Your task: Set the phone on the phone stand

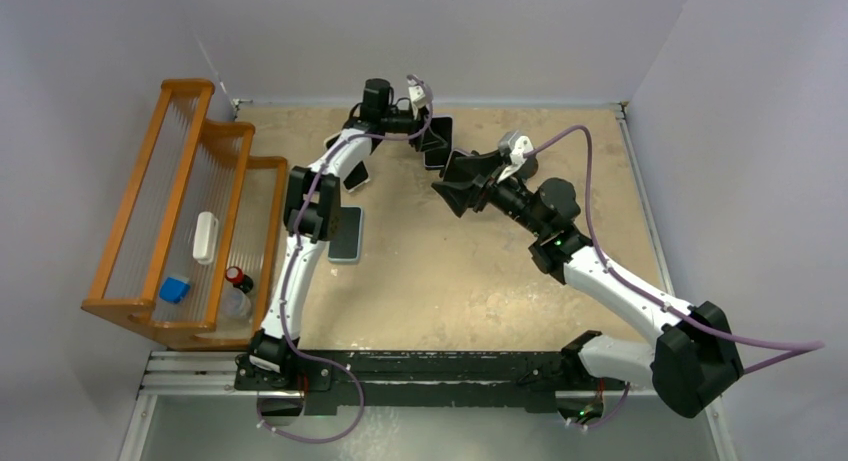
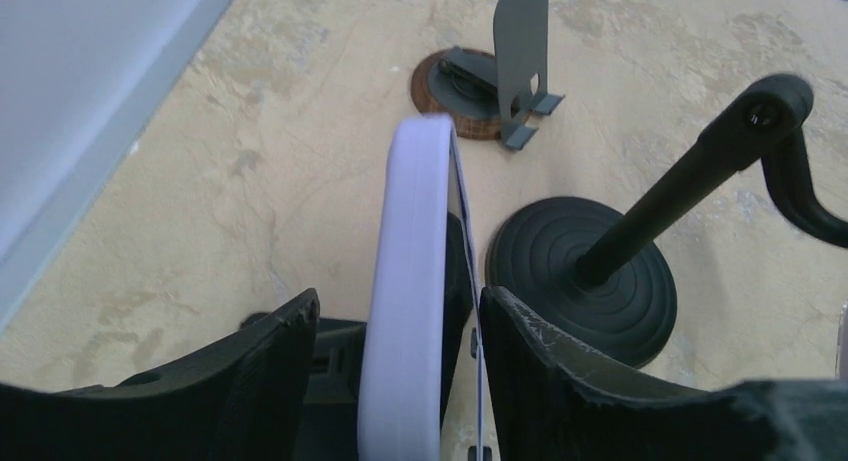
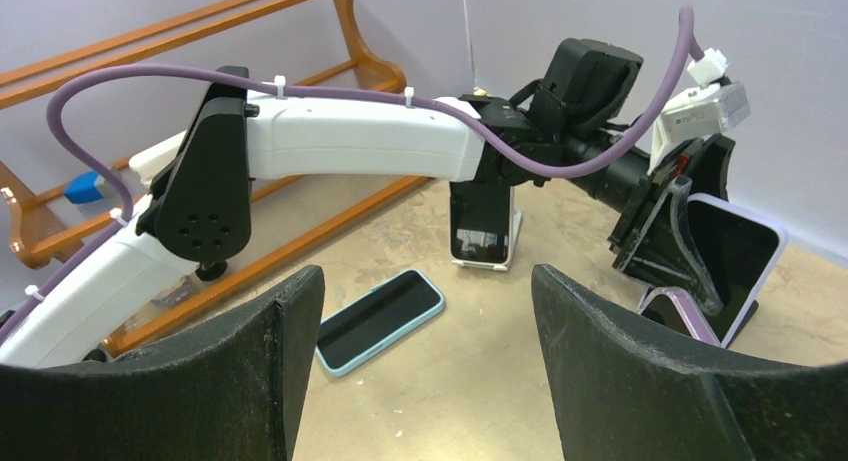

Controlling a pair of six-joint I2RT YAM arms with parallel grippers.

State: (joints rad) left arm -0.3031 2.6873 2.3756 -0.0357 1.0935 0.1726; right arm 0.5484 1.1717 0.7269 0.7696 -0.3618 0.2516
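Pretty much done imo: the phone looks propped on its stand at the bench's far side, left claw spread loosely around it, right claw wide and empty, only backing off left.

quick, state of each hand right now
left hand: open, straddling the lilac-cased phone, with a gap showing beside it
right hand: open, nothing between its fingers
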